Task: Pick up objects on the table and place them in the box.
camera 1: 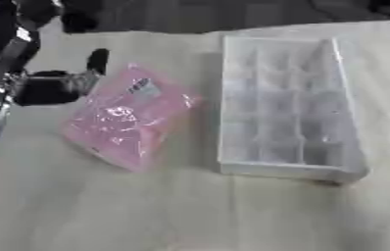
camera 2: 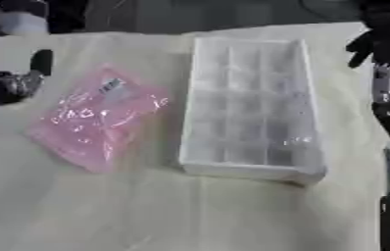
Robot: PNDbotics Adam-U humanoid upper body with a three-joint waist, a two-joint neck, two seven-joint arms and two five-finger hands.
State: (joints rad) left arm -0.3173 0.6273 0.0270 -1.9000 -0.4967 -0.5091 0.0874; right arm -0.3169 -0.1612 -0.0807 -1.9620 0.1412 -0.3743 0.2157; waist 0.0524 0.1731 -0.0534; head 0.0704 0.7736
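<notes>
Cloth-covered table [camera 1: 190,215]: crinkly pink bag [camera 1: 130,117], clear gridded box [camera 1: 284,103].

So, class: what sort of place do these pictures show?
Probably a robot test bench: a cloth-covered table holding just a pink bag and a clear divided box, with the left robot hand beside the bag.

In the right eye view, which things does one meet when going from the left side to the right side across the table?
left hand → pink bag → clear box → right hand
</notes>
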